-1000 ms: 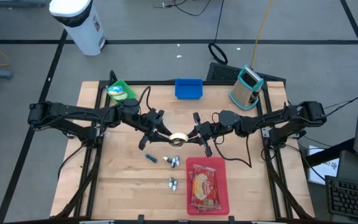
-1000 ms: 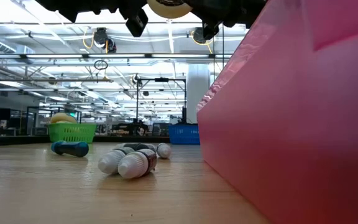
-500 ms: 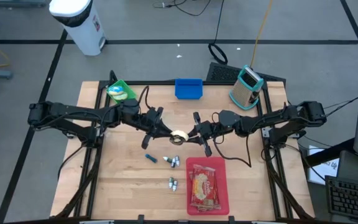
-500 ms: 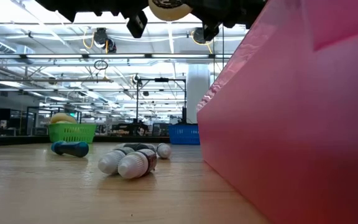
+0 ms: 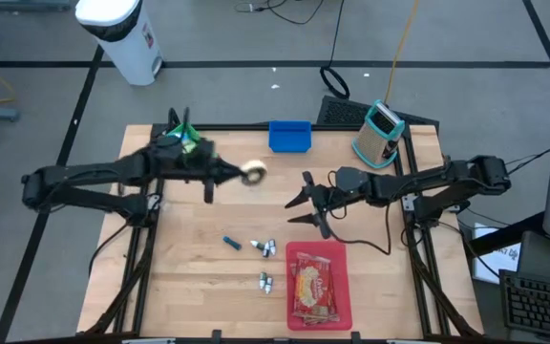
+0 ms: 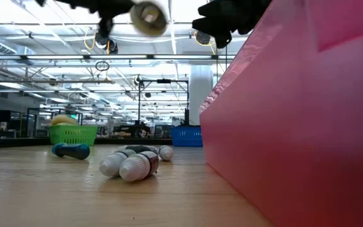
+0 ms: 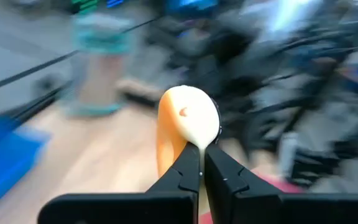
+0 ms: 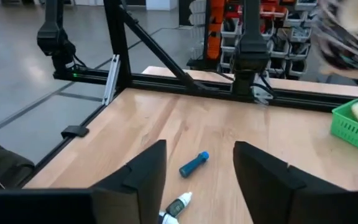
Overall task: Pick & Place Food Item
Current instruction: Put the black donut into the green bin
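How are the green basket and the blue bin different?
The green basket sits at the table's far left corner, while the blue bin sits near the middle of the far edge. The green basket has something yellowish inside; nothing shows in the blue bin. The left arm reaches right beside the green basket, and the blue bin stands clear of both arms. Both are small open containers on the wooden table.

Table: pale wood, planked, smooth matt grain; pink tray: plastic, slightly glossy, translucent-looking wall in low view; wrapped snack inside it: shiny crinkled film; green basket: plastic mesh; blue bin: smooth plastic; donut: smooth pale glaze, satin sheen; left gripper fingers: matt black plastic; table frame: black matt metal.
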Controlling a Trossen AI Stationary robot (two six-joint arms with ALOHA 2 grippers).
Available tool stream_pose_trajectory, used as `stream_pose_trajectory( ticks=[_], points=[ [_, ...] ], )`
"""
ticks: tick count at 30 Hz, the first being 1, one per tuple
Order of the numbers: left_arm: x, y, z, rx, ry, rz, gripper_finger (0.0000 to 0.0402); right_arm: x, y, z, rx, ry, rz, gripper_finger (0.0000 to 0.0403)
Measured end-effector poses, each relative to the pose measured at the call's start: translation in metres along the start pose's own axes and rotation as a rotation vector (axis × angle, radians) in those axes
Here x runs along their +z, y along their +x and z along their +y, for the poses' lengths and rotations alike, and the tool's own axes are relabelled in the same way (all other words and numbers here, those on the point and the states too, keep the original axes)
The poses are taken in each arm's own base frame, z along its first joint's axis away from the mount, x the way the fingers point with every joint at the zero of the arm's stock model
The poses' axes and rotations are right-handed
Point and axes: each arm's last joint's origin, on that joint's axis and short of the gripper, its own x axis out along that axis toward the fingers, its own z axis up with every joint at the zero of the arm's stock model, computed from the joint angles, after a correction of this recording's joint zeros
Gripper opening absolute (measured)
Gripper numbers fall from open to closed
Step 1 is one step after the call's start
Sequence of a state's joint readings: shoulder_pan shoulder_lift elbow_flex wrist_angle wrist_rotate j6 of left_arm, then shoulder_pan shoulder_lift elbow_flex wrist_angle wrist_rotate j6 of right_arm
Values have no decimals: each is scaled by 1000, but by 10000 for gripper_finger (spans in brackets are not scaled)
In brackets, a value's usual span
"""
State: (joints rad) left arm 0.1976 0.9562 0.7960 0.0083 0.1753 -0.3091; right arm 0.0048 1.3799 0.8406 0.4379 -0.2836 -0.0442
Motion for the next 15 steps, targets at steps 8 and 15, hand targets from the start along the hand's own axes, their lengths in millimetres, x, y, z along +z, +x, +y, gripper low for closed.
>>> stream_pose_trajectory(
  ticks=[8,15],
  points=[
    [-12,-64,19,522,-57,102,4,4,-6,2,2,-29,5,185],
    [-22,-91,41,741,-189,179,3,2,-6,2,5,-99,28,171]
  ],
)
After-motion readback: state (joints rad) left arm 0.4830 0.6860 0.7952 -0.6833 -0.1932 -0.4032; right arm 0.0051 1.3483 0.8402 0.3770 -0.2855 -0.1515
